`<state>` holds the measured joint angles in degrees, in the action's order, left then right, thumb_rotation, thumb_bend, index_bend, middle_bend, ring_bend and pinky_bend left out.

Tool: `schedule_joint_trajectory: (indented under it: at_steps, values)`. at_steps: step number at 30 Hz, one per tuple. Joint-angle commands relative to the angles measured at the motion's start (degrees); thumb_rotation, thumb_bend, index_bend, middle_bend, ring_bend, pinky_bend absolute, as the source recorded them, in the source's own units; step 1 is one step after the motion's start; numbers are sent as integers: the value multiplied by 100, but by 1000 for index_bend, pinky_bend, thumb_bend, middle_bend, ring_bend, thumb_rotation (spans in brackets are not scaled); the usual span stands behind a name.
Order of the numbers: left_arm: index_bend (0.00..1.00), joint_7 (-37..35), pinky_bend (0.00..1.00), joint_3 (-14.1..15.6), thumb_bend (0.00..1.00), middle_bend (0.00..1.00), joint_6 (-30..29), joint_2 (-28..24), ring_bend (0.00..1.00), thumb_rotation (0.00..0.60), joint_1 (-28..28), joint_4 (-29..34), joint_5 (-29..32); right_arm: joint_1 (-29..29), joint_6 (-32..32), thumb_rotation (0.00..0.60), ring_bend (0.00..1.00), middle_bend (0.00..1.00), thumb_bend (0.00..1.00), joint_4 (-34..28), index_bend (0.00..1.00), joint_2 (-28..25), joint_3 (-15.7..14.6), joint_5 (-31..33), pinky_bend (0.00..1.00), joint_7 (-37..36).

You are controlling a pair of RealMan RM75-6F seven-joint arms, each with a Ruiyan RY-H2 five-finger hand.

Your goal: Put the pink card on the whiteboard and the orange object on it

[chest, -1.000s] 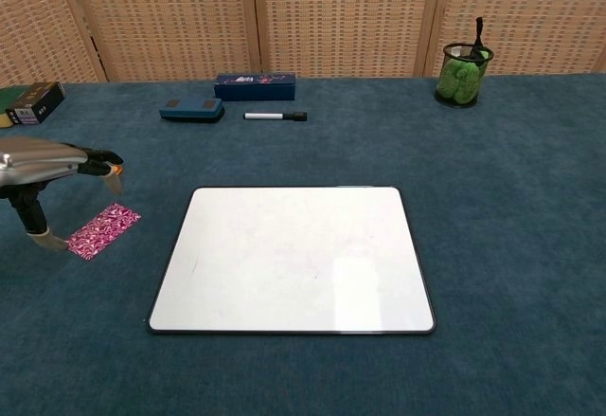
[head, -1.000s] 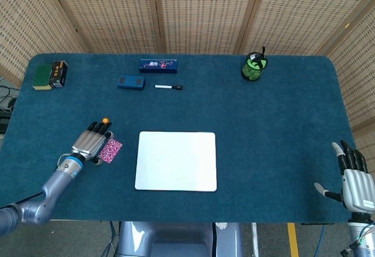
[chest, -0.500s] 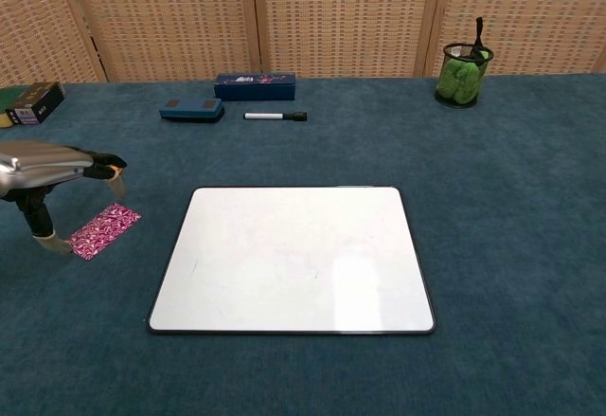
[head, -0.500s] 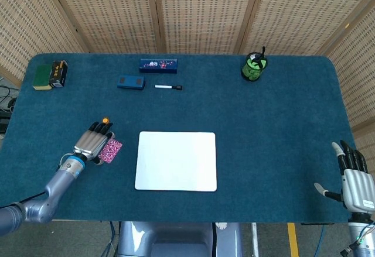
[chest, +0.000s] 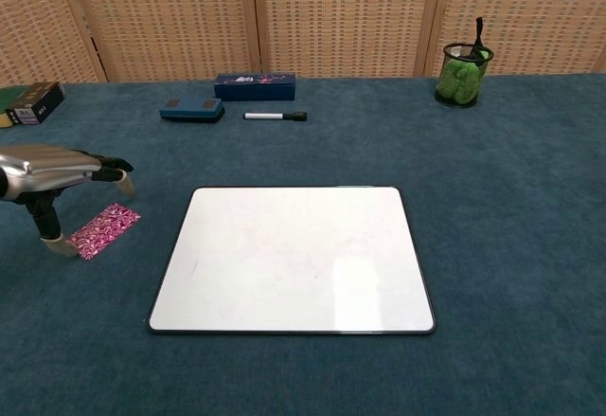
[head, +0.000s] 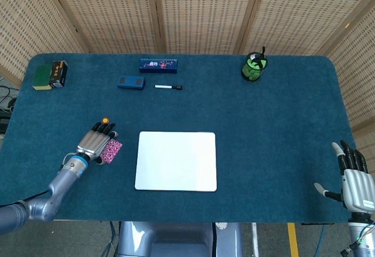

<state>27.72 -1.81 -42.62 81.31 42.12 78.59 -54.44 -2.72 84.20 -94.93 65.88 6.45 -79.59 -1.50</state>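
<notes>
A pink patterned card (head: pixel 111 149) (chest: pixel 103 229) lies flat on the blue cloth just left of the whiteboard (head: pixel 176 160) (chest: pixel 294 257). My left hand (head: pixel 95 143) (chest: pixel 57 173) hovers over the card's left end, fingers spread and holding nothing. A small orange object (head: pixel 105 120) sits on the cloth just beyond its fingertips; the chest view hides it behind the hand. My right hand (head: pixel 353 178) is held open above the table's near right edge, far from everything.
At the back lie a dark blue box (head: pixel 158 64), a blue eraser (head: pixel 130 82) and a marker (head: pixel 168 86). A green pen cup (head: pixel 254 67) stands back right. A green and black box pair (head: pixel 50 74) sits at the far left.
My left hand has moved slightly to the right and dropped a little over the card. The orange object still shows beyond the fingertips in the head view. The right hand is still.
</notes>
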Motion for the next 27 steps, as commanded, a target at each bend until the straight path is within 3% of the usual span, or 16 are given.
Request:
schedule_joint_trajectory:
  at_steps: [1, 27]
  values:
    - [166, 1, 0, 11, 120, 0, -5, 14, 0, 600, 8, -9, 17, 0, 1, 600, 0, 0, 0, 1, 0, 0, -1, -3, 0, -2]
    - [161, 81, 0, 130, 120, 0, -41, -53, 0, 600, 112, 145, 215, -4, -24, 600, 0, 0, 0, -23, 0, -15, -3, 20, 0, 0]
